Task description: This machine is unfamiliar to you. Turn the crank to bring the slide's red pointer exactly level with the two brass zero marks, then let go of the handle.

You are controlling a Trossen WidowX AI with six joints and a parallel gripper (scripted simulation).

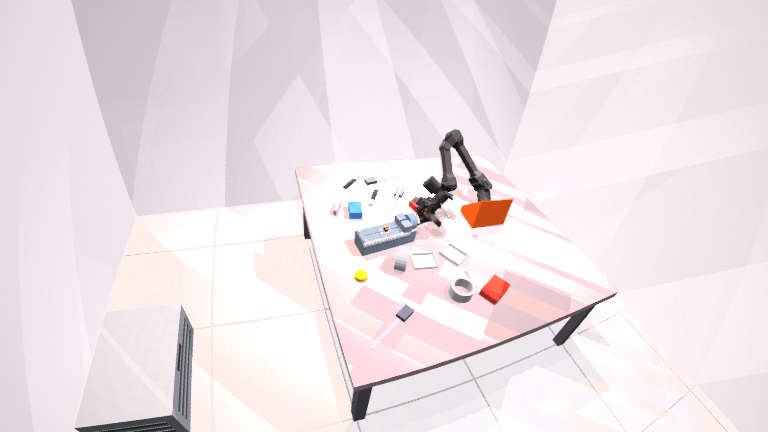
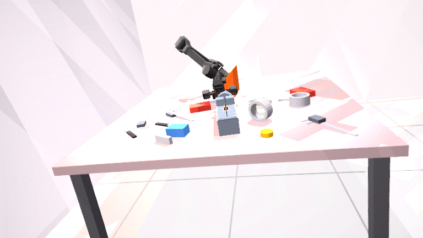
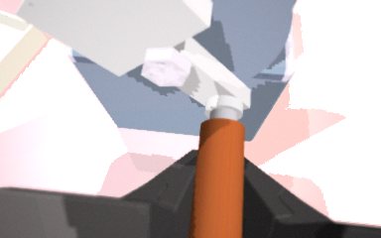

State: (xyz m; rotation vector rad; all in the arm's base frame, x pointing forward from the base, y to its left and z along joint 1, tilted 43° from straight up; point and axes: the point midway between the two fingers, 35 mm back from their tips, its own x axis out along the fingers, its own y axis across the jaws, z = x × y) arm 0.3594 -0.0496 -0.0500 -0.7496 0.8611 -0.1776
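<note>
The blue-grey machine (image 1: 385,241) (image 2: 228,126) (image 3: 149,111) stands on the table, its crank end toward the arm. A small red-orange spot on its slide, the pointer (image 1: 386,228) (image 2: 226,108), shows near mid-length. The brass marks are too small to tell, so whether they are level is unclear. In the wrist view, the white crank arm (image 3: 210,81) slants from upper left down to the orange handle (image 3: 221,149). My gripper (image 1: 422,218) (image 2: 220,94) (image 3: 214,161) is shut on this handle, a dark finger on each side. The handle's near end runs out of the wrist view.
An orange panel (image 1: 488,213) (image 2: 232,81) stands beside the arm's base. A red block (image 1: 413,205) (image 2: 200,107) lies close beside the gripper. A grey ring (image 1: 401,260) (image 2: 251,111) stands beside the machine, near a pale tray (image 1: 425,267). A blue block (image 1: 355,210) (image 2: 177,130) lies farther off.
</note>
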